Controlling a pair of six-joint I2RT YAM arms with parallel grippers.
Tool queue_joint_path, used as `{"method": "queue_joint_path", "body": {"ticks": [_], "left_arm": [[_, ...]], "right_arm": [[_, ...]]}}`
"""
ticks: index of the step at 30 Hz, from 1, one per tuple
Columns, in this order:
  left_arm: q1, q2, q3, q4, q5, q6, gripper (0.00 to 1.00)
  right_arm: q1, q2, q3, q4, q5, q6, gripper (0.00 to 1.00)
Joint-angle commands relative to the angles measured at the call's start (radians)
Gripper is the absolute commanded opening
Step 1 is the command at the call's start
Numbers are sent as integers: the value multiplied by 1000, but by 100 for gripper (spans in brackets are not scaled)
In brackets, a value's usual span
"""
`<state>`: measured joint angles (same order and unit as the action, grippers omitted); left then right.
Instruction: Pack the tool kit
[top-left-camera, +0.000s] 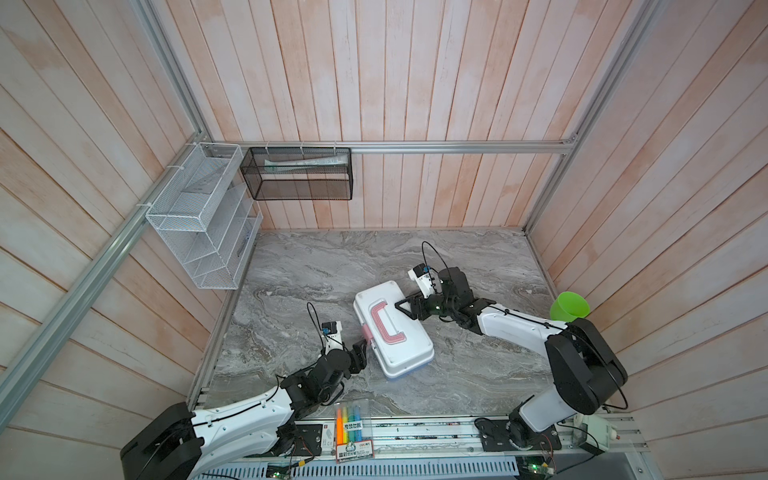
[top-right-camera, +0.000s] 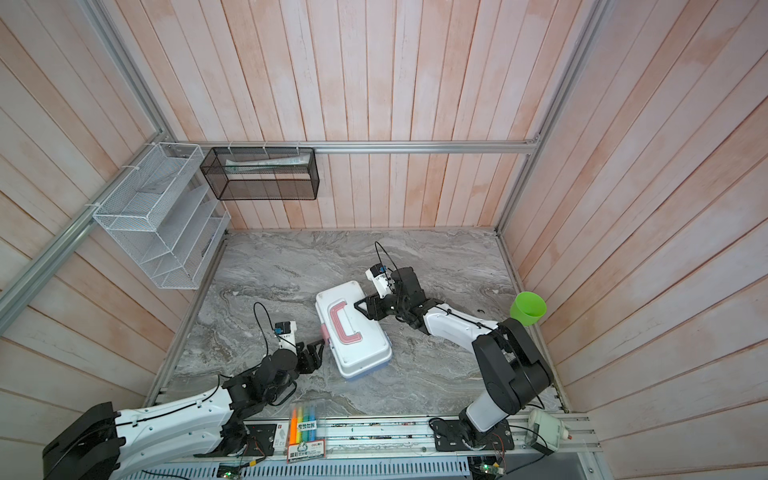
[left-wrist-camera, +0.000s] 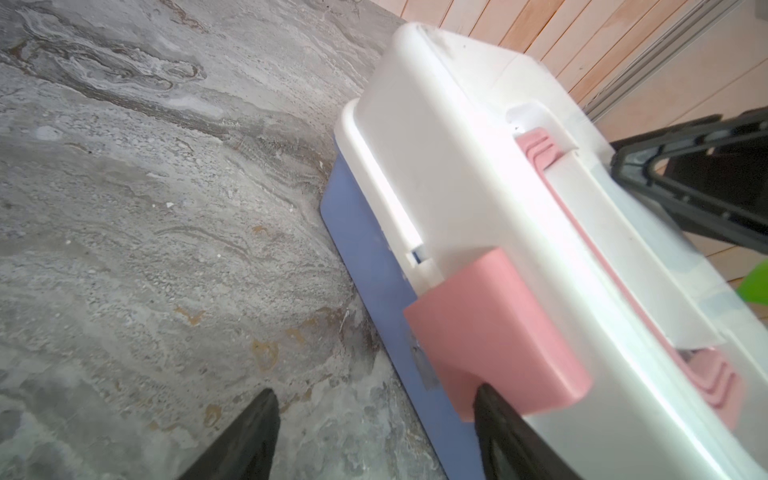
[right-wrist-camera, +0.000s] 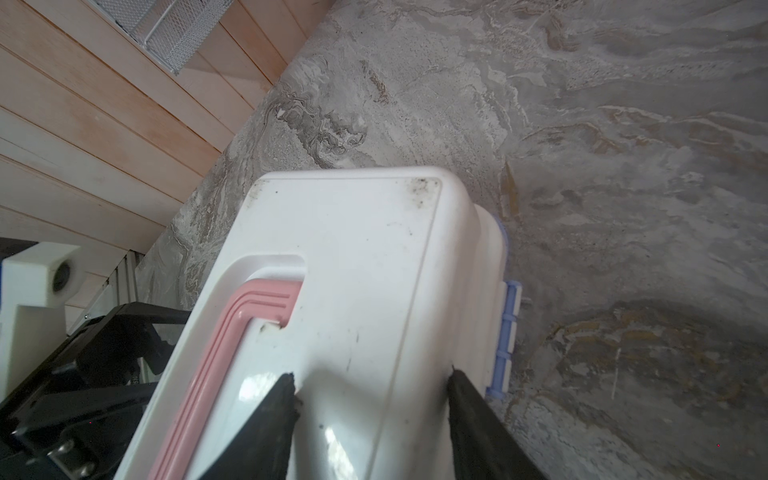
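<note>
The tool kit (top-left-camera: 395, 328) lies with its lid up on the marble table, mid-table in both top views: white lid, pink C-shaped handle (top-left-camera: 384, 322), blue base (left-wrist-camera: 365, 257). My left gripper (left-wrist-camera: 376, 390) is open at the case's near-left side. One of its fingers touches the pink latch (left-wrist-camera: 494, 332); the other hangs over bare table. My right gripper (right-wrist-camera: 370, 374) sits at the hinge side (right-wrist-camera: 509, 332), one finger lying on the lid top (right-wrist-camera: 353, 249) and one against the lid's side wall, clamping that edge. The case's contents are hidden.
A clear pack of coloured highlighters (top-left-camera: 352, 419) lies at the front edge between the arm bases. A green cup (top-left-camera: 569, 306) stands by the right wall. A white mesh rack (top-left-camera: 203, 220) and a black mesh basket (top-left-camera: 299, 174) hang on the back left walls.
</note>
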<state>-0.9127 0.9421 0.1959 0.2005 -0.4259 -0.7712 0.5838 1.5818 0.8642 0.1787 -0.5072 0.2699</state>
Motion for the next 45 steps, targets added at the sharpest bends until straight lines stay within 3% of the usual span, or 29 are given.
{"method": "queue_joint_path", "body": {"ticks": [1,13,19,26,45], "left_arm": [[20,10,0,107,130,-28,76],[69,10,-90,372,276,-192,70],[66,25,-135,458,302,-226,55],[58,18,-128,425,284,-210,43],[53,-72,-146,373,261,-223,40]], "right_arm": [[21,43,-40,-139,-4,-14,55],[21,36,-50,-121,-10,-5,55],[21,49,-62,-101,-12,2,55],[23,53,-63,-97,-14,5,55],[25,60,-62,-100,-13,6,55]]}}
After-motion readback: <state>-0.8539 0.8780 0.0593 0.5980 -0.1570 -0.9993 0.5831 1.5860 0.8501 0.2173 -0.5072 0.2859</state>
